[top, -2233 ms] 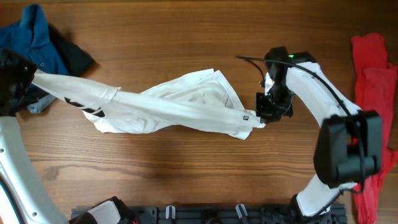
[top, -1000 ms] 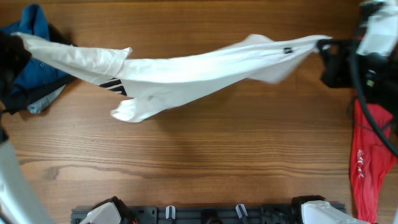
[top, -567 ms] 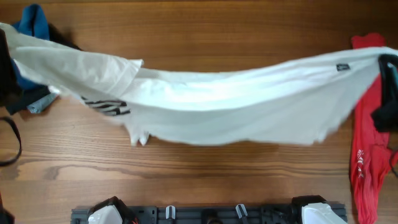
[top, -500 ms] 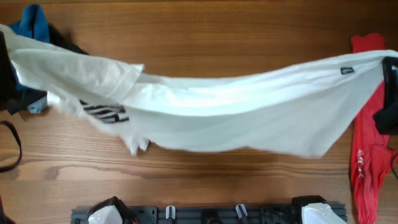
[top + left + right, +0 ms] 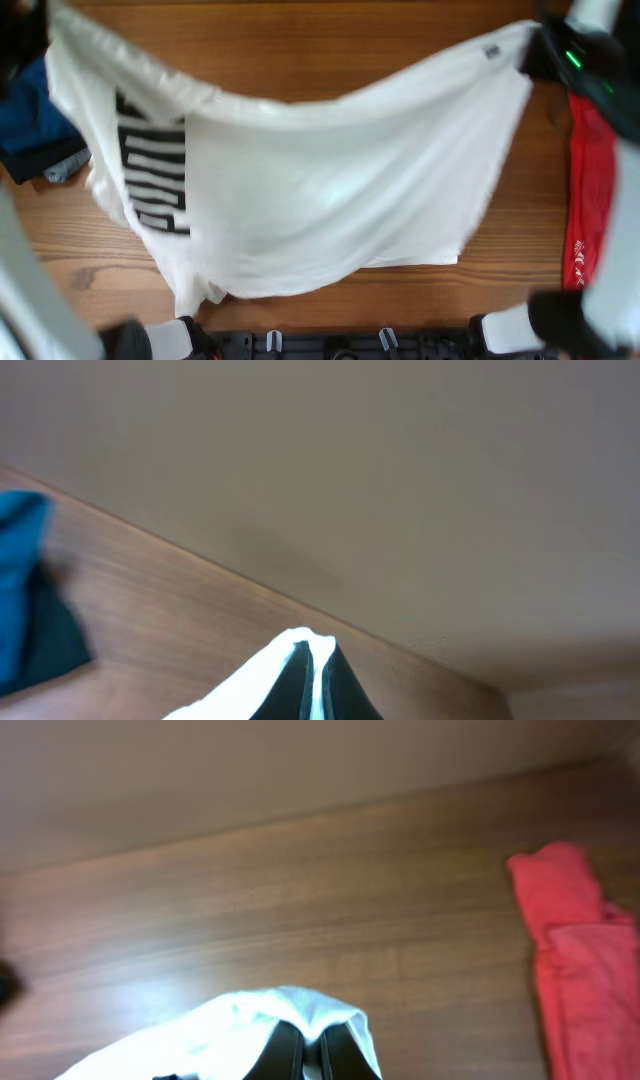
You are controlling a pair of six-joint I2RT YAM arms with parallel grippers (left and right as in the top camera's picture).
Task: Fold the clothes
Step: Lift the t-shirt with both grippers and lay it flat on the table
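Status: early, no fold made as far as I could see.

Both pincers were clenched on the white T-shirt (image 5: 320,200). My left pincer (image 5: 315,660) had a pinch of white cloth between its fingers, and so did my right pincer (image 5: 310,1042).

From overhead, the shirt hung spread wide between them above the middle of the tabletop (image 5: 330,40). The held edge ran along the tabletop's far side and sagged in the middle. The black striped print (image 5: 152,165) sat toward the tabletop's left end. The loose lower edge drooped toward the tabletop's near edge. I couldn't tell whether it touched the wood, because the frame was blurred.

My read on progress:
- **Done:** shirt lifted and opened out.
- **Left for this shirt:** lay it flat on the tabletop, smooth it, fold in the sleeves, fold the body.

Other pieces:
- **Left edge of the tabletop:** a blue shirt (image 5: 30,115) and a dark piece (image 5: 55,645) lay bunched, partly hidden by the T-shirt in the overhead view. They looked untouched.
- **Right edge of the tabletop:** red shirts (image 5: 590,200) lay stretched out long. They didn't look neatly folded, but I couldn't be sure.

So one garment was in hand, several were waiting, and none were finished.
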